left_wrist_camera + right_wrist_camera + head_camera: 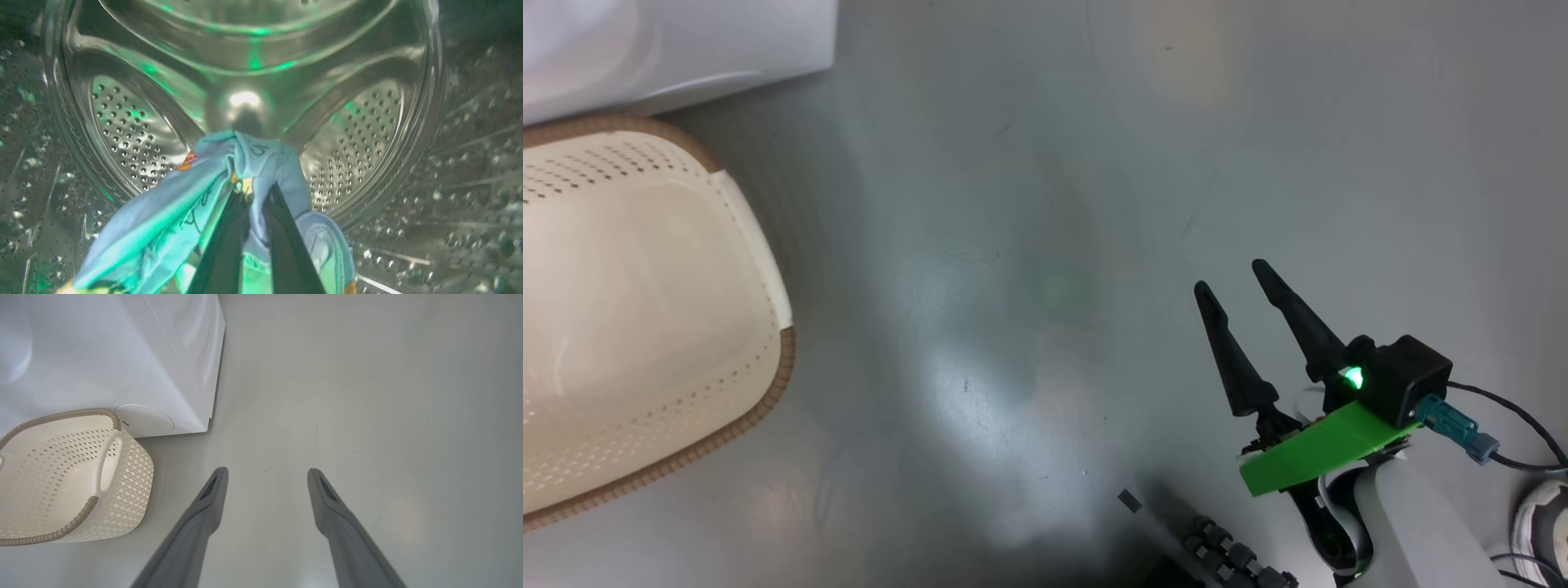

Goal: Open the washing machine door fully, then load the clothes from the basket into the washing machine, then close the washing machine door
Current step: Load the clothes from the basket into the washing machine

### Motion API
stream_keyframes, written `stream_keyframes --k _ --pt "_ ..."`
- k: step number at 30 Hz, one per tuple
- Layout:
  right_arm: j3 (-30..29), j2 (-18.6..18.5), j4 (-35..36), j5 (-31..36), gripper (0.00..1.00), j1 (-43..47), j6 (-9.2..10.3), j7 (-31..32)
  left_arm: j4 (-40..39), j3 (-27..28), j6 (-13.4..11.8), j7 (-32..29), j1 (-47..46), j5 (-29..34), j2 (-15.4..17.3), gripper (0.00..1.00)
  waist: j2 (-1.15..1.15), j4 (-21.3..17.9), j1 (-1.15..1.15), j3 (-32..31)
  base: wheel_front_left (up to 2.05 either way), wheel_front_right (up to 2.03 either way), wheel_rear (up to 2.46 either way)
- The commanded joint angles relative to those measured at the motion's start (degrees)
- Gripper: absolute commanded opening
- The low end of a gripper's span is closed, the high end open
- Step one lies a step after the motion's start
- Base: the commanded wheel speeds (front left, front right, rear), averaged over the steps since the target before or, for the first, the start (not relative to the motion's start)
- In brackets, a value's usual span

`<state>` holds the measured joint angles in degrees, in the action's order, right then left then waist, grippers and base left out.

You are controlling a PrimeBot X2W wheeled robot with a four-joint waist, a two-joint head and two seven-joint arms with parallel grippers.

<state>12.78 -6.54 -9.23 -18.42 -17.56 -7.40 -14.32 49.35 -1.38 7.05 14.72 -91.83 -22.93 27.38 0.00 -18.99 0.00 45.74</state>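
Inside the washing machine's steel perforated drum, my left gripper is shut on the clothes, light blue printed fabric that drapes down to the left of the fingers. My right gripper hangs open over the bare floor with nothing between its fingers, seen too in the right wrist view as the right gripper. The cream-white perforated basket with its brown rim stands at the left, and the inside I can see holds nothing; basket. The white washing machine body stands behind it, washing machine. The door is out of view.
Grey floor stretches open between the basket and my right gripper. A dark ribbed part of my base and a cable lie at the lower right.
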Motion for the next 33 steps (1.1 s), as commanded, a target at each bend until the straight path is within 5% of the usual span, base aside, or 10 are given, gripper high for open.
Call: stream_keyframes --k 1,15,16,17,18,19,33 --pt "1.5 0.1 1.0 -0.9 1.00 1.0 -0.09 -0.7 0.0 -1.2 -0.1 0.3 -0.3 1.9 2.7 0.00 0.00 -0.6 0.00 0.8 0.00 0.00 0.00" --pt "1.6 0.4 0.9 -1.1 1.00 0.0 -0.09 -0.7 12.0 -4.2 -1.8 0.2 -4.3 5.6 2.8 0.00 0.00 -0.8 0.00 1.8 0.00 0.00 0.00" --pt "1.6 0.5 0.8 -1.1 1.00 0.0 -0.09 -0.7 12.9 -4.5 -1.9 0.2 -4.7 5.7 2.9 0.16 0.00 -0.8 0.00 1.7 0.00 0.00 0.00" --pt "1.6 0.5 0.8 -1.1 1.00 -0.1 -0.09 -0.7 13.5 -4.8 -2.2 0.2 -5.0 6.1 3.1 0.44 0.00 -0.8 0.00 1.7 0.00 0.00 0.00" --pt "1.6 0.5 0.7 -1.1 1.00 -0.2 -0.09 -0.7 14.0 -5.0 -2.4 0.2 -5.3 6.4 3.3 0.93 0.00 -0.8 0.00 1.6 0.00 0.00 0.00" --pt "1.6 0.5 0.7 -1.1 1.00 -0.3 -0.09 -0.7 14.5 -5.0 -2.6 0.2 -5.6 6.4 3.3 1.00 0.00 -0.8 0.00 1.6 0.00 0.00 0.00" --pt "1.1 0.1 0.3 -0.8 1.00 -0.7 -0.09 -0.7 17.8 -5.7 -1.6 0.3 -5.2 5.7 2.8 1.00 0.00 0.3 0.00 -0.6 0.00 0.00 0.00"
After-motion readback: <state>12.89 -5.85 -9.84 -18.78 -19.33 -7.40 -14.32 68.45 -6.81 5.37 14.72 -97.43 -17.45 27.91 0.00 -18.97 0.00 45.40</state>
